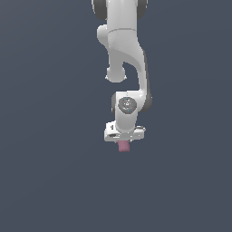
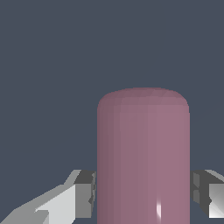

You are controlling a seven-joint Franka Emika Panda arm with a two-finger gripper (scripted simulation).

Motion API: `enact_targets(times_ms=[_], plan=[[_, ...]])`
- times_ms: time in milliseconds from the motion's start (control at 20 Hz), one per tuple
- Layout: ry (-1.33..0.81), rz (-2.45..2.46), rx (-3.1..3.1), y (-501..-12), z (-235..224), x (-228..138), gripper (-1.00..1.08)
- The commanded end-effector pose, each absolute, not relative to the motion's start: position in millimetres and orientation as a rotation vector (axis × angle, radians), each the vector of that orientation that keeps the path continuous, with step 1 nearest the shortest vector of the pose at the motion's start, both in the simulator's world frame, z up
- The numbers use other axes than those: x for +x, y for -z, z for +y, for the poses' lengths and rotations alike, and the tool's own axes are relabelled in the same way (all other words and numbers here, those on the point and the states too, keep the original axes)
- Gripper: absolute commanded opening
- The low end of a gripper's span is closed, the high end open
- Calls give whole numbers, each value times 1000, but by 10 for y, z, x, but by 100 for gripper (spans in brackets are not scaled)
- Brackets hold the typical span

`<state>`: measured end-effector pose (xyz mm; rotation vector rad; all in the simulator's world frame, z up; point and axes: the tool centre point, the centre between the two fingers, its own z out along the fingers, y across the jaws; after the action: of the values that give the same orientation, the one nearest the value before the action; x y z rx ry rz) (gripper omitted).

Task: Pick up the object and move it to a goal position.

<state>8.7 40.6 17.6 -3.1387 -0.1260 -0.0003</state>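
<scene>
The object (image 2: 143,157) is a dusty-pink short cylinder with a rounded end, filling the middle of the wrist view. Grey fingertips (image 2: 85,194) press against both of its sides, so my gripper (image 2: 143,197) is shut on it. In the exterior view the object (image 1: 123,146) pokes out just below the white hand, and the gripper (image 1: 123,144) hangs from the arm near the middle of the picture. The fingers themselves are hidden there by the hand.
A plain dark slate-blue surface (image 1: 45,181) fills the background in both views. The white arm (image 1: 124,50) reaches down from the top of the exterior view. Nothing else shows.
</scene>
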Motion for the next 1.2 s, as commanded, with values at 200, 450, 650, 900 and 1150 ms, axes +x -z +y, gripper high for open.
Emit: enact_targets(times_ms=[200, 450, 650, 900, 1150], plan=[[1, -124, -3139, -245, 7, -57, -100], [1, -124, -3139, -333, -501, -241, -100], [1, -124, -3139, -408, -935, -393, -100], [0, -124, -3139, -481, -1375, -535, -100], [0, -124, -3139, -527, -1645, -616, -100]])
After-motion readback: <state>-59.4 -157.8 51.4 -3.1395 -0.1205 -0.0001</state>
